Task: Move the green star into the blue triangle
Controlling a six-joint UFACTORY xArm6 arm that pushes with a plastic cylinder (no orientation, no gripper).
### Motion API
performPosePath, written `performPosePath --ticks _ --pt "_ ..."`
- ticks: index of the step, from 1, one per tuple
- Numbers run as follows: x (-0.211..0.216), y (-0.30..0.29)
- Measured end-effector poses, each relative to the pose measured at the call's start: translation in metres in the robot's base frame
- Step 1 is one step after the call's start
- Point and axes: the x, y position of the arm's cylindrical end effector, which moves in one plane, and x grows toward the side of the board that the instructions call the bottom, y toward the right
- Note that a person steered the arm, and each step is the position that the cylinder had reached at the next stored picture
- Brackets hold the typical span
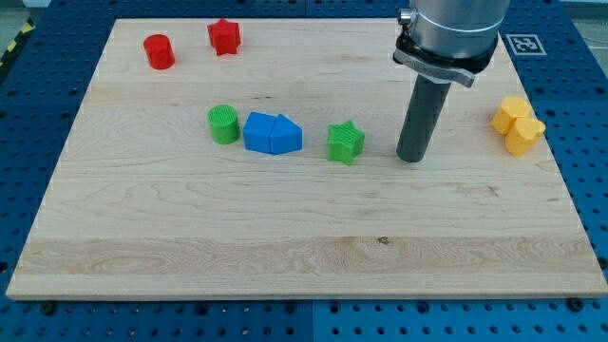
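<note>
The green star sits near the middle of the wooden board. Two blue blocks touch each other to its left: a blue cube and, on the side nearer the star, the blue triangle. A small gap separates the star from the blue triangle. My tip rests on the board to the right of the green star, about a block's width away from it, not touching it.
A green cylinder stands just left of the blue cube. A red cylinder and a red star lie at the view's top left. Two yellow blocks sit together at the right edge.
</note>
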Motion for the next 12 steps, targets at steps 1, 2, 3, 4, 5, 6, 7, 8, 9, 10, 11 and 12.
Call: performPosePath --ticks 1,2,3,4,5,6,7,8,9,10,11,12 --pt "0.0 -0.01" --pt "0.0 -0.01" --pt "0.0 -0.023" --pt "0.0 -0.037" --pt "0.0 -0.05" --pt "0.0 -0.063" --pt "0.001 -0.056" --pt "0.001 -0.028" --pt "-0.008 -0.021" --pt "-0.008 -0.021" --pt "-0.009 -0.024" --pt "-0.011 -0.029"
